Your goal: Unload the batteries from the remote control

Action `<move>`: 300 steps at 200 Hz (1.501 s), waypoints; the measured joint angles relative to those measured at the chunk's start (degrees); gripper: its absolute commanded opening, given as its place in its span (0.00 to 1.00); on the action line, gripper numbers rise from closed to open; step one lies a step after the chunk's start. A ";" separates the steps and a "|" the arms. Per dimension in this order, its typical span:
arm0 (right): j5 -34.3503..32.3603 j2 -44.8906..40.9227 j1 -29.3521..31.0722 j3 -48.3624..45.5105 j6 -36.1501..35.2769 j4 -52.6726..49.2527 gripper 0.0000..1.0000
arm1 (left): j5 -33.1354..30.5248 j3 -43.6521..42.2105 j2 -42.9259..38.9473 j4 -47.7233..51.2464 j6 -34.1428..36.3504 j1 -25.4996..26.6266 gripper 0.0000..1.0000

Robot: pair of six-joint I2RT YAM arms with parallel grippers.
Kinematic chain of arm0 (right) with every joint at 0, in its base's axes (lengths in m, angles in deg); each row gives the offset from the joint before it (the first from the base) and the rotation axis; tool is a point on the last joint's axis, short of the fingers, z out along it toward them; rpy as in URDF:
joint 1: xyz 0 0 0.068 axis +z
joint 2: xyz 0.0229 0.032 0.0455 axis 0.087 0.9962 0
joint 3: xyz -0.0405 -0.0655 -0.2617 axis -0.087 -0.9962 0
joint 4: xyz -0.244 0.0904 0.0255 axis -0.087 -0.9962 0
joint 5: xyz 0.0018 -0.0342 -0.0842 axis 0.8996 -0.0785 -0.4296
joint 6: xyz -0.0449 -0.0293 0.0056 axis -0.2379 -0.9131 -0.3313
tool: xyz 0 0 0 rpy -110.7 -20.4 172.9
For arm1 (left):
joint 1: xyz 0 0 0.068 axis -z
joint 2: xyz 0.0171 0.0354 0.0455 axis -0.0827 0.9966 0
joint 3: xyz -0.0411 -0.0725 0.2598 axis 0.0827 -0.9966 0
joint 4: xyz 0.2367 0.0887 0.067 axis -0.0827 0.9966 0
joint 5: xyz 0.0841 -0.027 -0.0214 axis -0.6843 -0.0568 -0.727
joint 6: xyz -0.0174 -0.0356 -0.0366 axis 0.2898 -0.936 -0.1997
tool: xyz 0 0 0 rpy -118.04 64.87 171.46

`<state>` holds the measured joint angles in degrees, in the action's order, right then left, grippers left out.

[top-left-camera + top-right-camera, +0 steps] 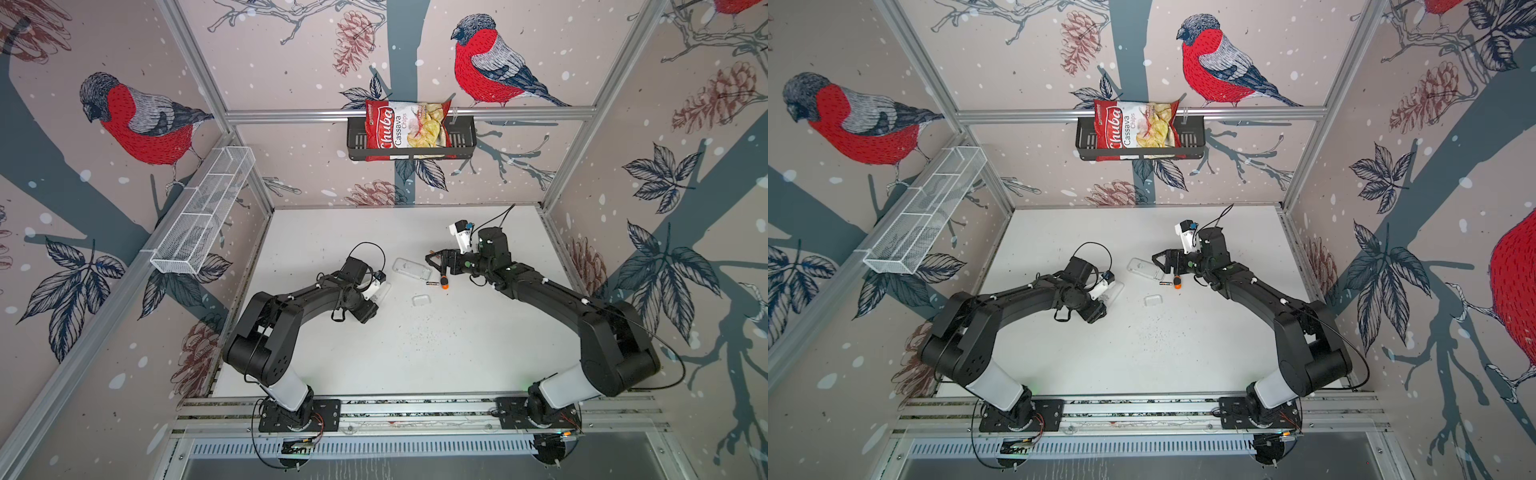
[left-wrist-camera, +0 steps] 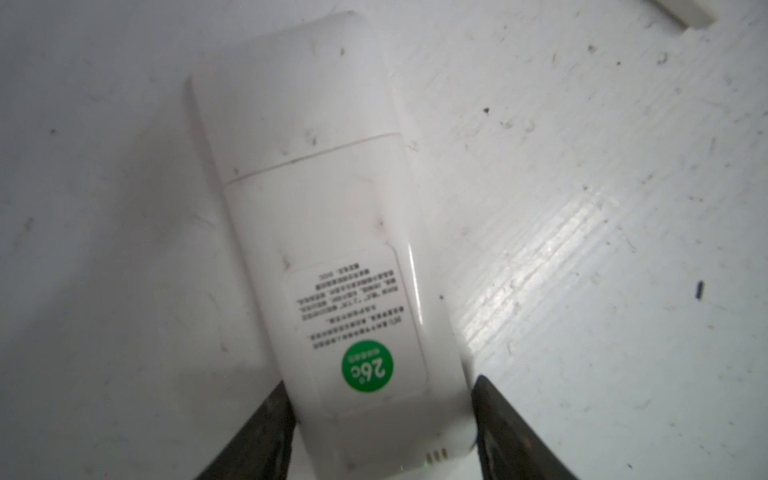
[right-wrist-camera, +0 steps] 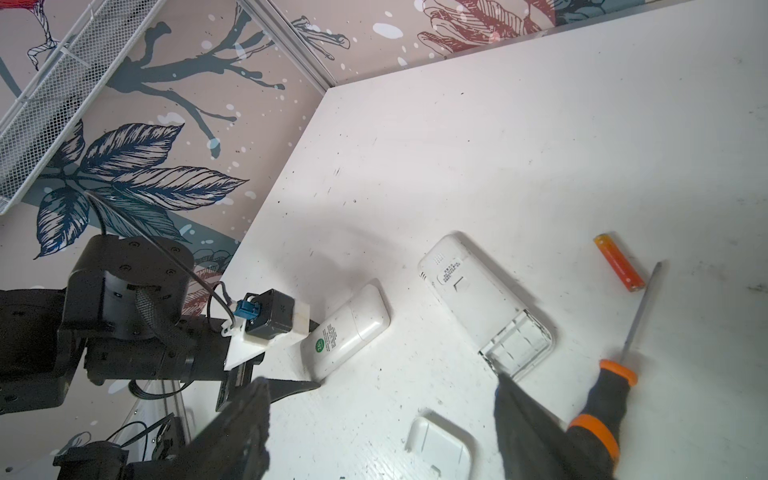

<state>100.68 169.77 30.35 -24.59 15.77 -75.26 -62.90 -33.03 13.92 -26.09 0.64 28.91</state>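
Observation:
Two white remote controls lie on the table. The one with a green sticker [image 2: 368, 365] has its compartment closed, and my left gripper [image 2: 381, 382] is closing on its end, one finger against each side. The other remote [image 3: 478, 299] [image 1: 411, 270] lies face down with its battery compartment [image 3: 515, 345] open and empty. Two batteries rest on the table beside it. My right gripper [image 3: 382, 415] [image 1: 434, 261] hovers open over the table near the open remote and holds nothing.
A loose white battery cover [image 3: 440, 449] [image 1: 420, 300] lies below the right gripper. An orange-and-black screwdriver [image 3: 602, 395] [image 1: 444, 284] lies next to the batteries. A black basket [image 1: 357, 143] with a chips bag hangs on the back wall, and a white wire basket [image 1: 203, 212] on the left wall.

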 measured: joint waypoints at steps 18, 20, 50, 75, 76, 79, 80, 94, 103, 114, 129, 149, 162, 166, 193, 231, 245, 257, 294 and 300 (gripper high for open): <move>0.13 0.00 0.00 0.09 0.00 0.02 0.84 | -0.02 0.68 1.11 -1.27 -0.39 0.00 0.62; 0.13 0.00 0.00 0.09 0.00 0.02 0.84 | -0.02 0.76 1.25 -1.46 -0.42 0.00 0.62; 0.13 0.00 0.00 0.11 0.00 -0.02 0.84 | -0.55 2.03 2.82 -2.34 -1.38 -0.09 0.39; 0.13 0.00 -0.04 0.20 0.00 -0.04 0.84 | -0.79 2.34 3.23 -2.08 -2.01 -0.22 0.32; 0.13 0.00 -0.04 0.20 0.00 -0.04 0.84 | -0.81 2.34 3.21 -2.08 -2.01 -0.22 0.32; 0.13 0.02 -0.04 0.20 0.00 -0.04 0.84 | -0.87 2.34 3.19 -2.10 -2.01 -0.22 0.32; 0.13 0.02 -0.04 0.20 0.00 -0.04 0.84 | -0.92 2.34 3.15 -2.10 -2.01 -0.20 0.32; 0.13 0.09 -0.22 0.28 0.00 -0.04 0.84 | -1.09 2.29 2.58 -2.10 -1.99 -0.17 0.31; 0.15 0.24 -0.26 0.33 -0.02 -0.04 0.84 | -1.31 2.23 2.14 -1.97 -2.01 -0.09 0.30; 0.15 0.72 -0.26 0.50 -0.02 -0.09 0.83 | -1.79 2.21 1.27 -0.83 -2.03 0.02 0.29; 0.15 1.53 -0.31 0.98 -0.04 -0.50 0.79 | -1.97 2.25 -1.33 1.27 -2.16 0.50 0.26; 0.11 2.78 -0.44 1.90 -0.07 -1.42 0.75 | -2.82 2.25 -6.03 1.60 -2.51 3.06 0.26; 0.11 3.78 -0.48 2.45 -0.11 -2.34 0.74 | -2.93 2.25 -9.03 1.95 -3.45 5.18 0.26; 0.11 4.20 -0.48 2.80 -0.11 -2.93 0.73 | -2.93 2.25 -9.81 2.12 -3.76 5.75 0.26; 0.04 6.08 0.96 5.68 -0.79 -6.38 0.76 | -4.04 1.77 -15.28 3.85 -5.55 6.80 0.26; 0.50 5.55 3.50 6.40 -3.21 -10.69 0.81 | -1.97 -0.57 -22.45 3.80 -7.04 7.65 0.26; 1.29 5.27 3.93 6.62 -3.89 -11.23 0.82 | -0.92 -1.73 -24.39 2.95 -8.09 8.04 0.26; 2.10 5.31 4.59 7.56 -4.85 -12.50 0.82 | -0.35 -2.86 -25.49 2.12 -8.26 8.83 0.26; 4.59 7.13 6.45 12.09 -7.80 -16.11 0.80 | 0.04 -4.04 -24.92 1.81 -8.90 11.58 0.26; 5.01 7.65 6.64 12.79 -8.11 -16.83 0.79 | -0.02 -3.91 -24.63 1.86 -9.05 11.72 0.26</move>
<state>105.69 177.42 37.00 -11.80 7.66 -92.09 -62.92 -36.95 -10.71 -24.23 -8.41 40.62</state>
